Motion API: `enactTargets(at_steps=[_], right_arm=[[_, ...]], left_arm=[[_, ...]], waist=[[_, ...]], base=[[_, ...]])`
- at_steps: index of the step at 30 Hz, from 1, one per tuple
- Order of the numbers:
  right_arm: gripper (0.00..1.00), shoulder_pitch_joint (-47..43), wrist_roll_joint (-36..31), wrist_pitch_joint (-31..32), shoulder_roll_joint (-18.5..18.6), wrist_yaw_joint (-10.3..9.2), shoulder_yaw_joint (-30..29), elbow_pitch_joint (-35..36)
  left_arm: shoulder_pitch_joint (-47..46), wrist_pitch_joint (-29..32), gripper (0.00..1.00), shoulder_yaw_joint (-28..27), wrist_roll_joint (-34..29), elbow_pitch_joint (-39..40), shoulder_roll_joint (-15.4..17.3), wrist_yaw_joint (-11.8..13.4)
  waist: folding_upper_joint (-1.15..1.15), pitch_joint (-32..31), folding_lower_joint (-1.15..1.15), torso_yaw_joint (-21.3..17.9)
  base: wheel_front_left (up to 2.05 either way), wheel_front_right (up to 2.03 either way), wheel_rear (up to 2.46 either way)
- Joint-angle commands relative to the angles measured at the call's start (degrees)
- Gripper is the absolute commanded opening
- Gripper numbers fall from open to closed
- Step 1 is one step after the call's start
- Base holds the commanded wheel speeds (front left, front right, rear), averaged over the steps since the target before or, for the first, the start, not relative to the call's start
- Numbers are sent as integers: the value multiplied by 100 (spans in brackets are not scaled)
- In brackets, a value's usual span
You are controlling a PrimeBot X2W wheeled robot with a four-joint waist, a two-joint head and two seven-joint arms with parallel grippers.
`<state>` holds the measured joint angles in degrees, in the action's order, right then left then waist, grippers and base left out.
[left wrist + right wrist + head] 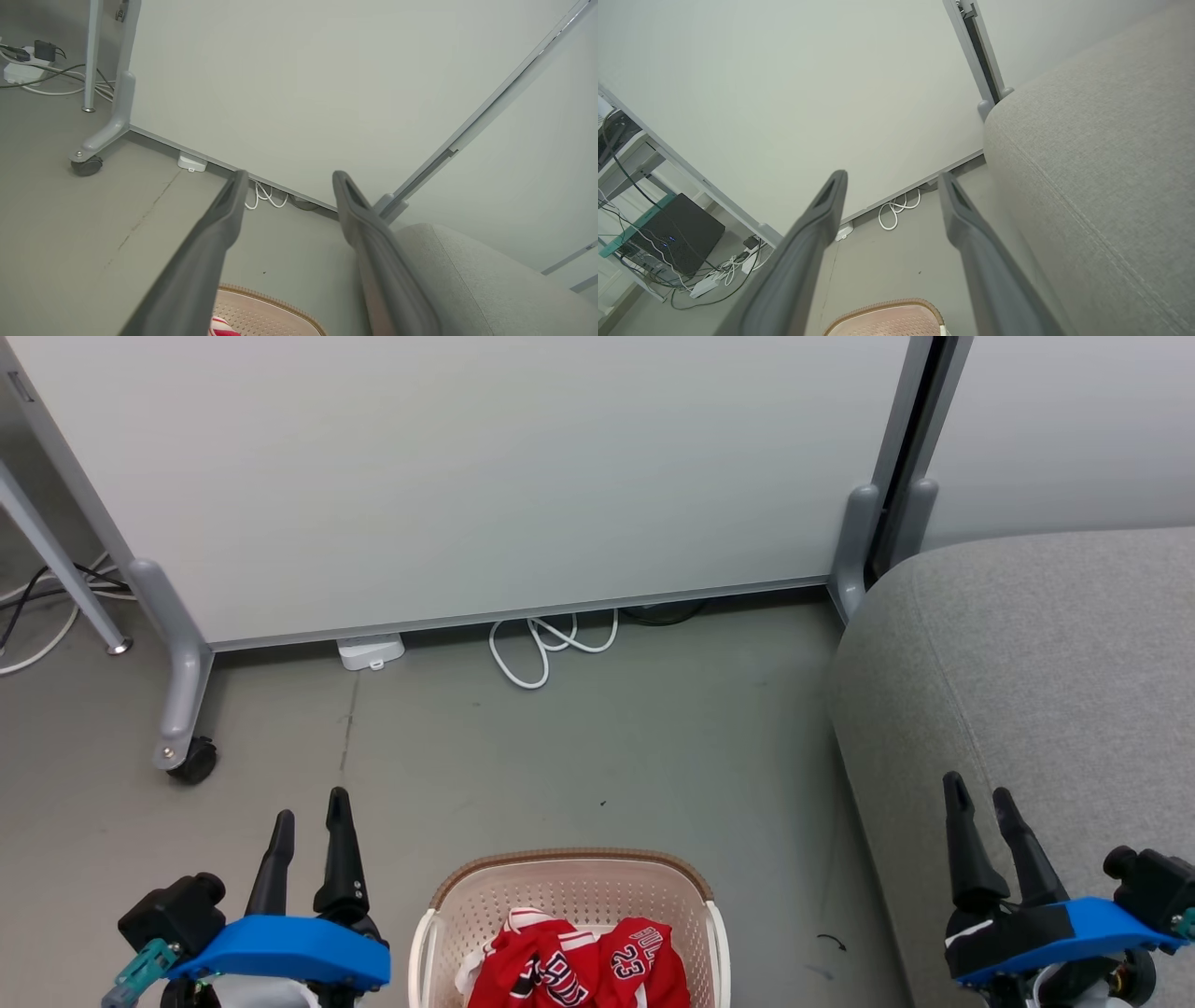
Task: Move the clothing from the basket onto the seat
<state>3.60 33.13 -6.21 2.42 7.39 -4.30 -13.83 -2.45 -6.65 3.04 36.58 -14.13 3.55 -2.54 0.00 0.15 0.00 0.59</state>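
Red clothing [579,966] with white trim and the number 23 lies bunched inside the cream basket [569,877], which stands on the floor at the bottom centre of the head view. A sliver of the red clothing [223,325] and the basket's brown rim [275,301] show between the left fingers. The grey seat [1046,691] fills the right side. My left gripper [311,814] is open to the left of the basket, holding nothing. My right gripper [980,791] is open in front of the seat's near edge, also holding nothing. The basket rim [882,311] shows at the bottom of the right wrist view.
A white partition on grey wheeled feet [187,747] stands behind the basket, with a coiled white cable [551,649] and a small white box [372,651] at its base. Bare grey floor lies between partition and basket. Cables and a black box [672,233] sit at far left.
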Motion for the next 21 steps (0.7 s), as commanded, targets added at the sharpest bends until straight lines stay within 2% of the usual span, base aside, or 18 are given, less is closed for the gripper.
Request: enactTargets(at_steps=[1, 12, 21], right_arm=[[100, -1, -271, -56, 41, 9, 18, 77], [100, -37, -1031, -130, 47, 11, 24, 124], [100, -65, -1522, -188, 51, 11, 37, 143]], left_arm=[[-43, -69, 100, 55, -251, 46, 60, 32], [-38, -236, 100, 194, -947, 12, 95, 109], [-41, -349, 100, 249, -1302, -72, 94, 76]], waist=[[0, -3, 0, 2], [0, -3, 0, 7], [0, 0, 0, 20]], base=[[0, 0, 0], [0, 0, 0], [0, 0, 0]])
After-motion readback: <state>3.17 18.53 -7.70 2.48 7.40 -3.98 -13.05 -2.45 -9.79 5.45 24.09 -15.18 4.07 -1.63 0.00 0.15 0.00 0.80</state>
